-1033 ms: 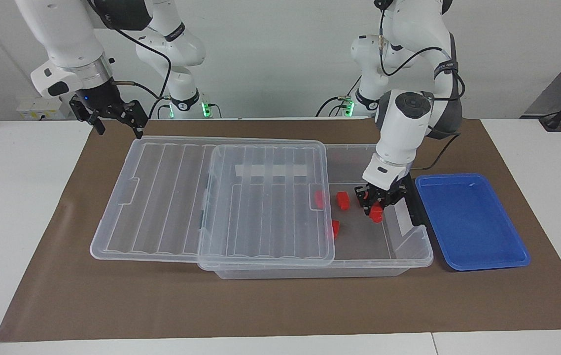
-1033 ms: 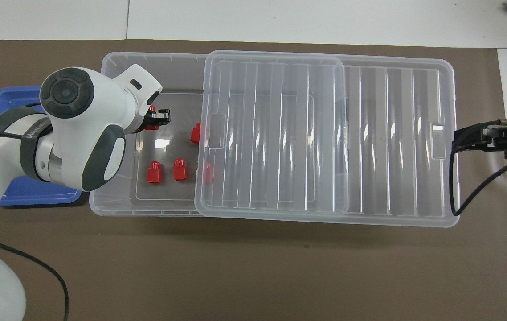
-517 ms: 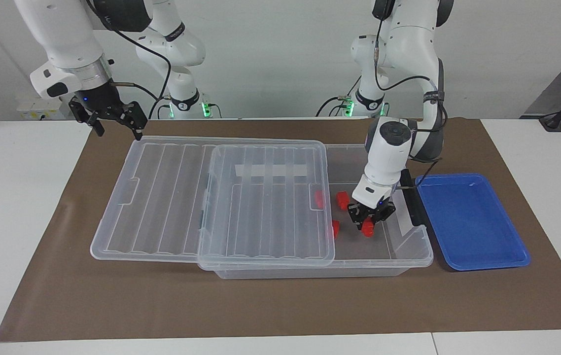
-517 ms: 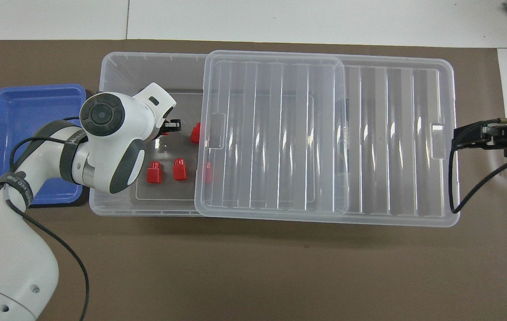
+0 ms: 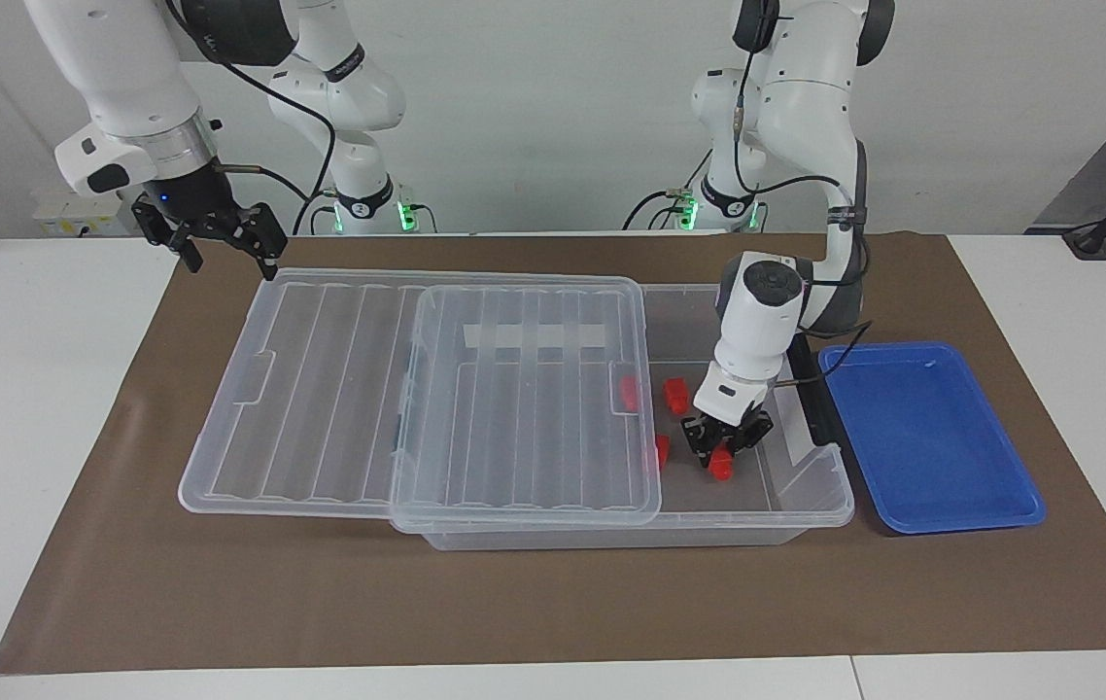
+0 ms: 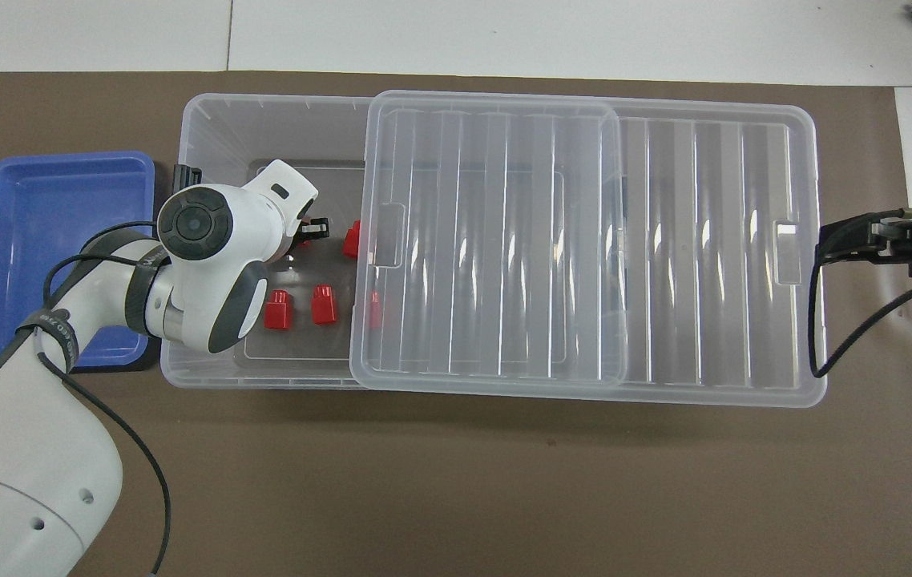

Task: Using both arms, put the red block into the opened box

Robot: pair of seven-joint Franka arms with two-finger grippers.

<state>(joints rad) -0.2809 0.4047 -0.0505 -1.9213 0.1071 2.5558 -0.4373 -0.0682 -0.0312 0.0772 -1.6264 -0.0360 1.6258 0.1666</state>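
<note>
The box [image 5: 811, 506] is a clear bin with its ribbed lid [image 5: 320, 389] slid toward the right arm's end, leaving the end by the left arm uncovered. My left gripper [image 5: 720, 457] reaches down into that uncovered part, shut on a small red block [image 5: 721, 467] held low above the bin's floor. In the overhead view the left wrist hides most of the left gripper [image 6: 313, 232] and the held block. My right gripper [image 5: 230, 255] waits open above the mat by the lid's corner, holding nothing; its tips [image 6: 833, 244] show by the lid's edge.
Other red blocks lie in the bin: two [image 5: 675, 394] nearer the robots, one [image 5: 660, 452] at the lid's edge, one [image 5: 627, 391] under the lid. A shallow blue tray [image 5: 932, 437] sits beside the bin at the left arm's end. A brown mat [image 5: 553, 603] covers the table.
The left gripper has come down into the bin with the red block, with hardly any sideways shift. The right gripper has hardly moved.
</note>
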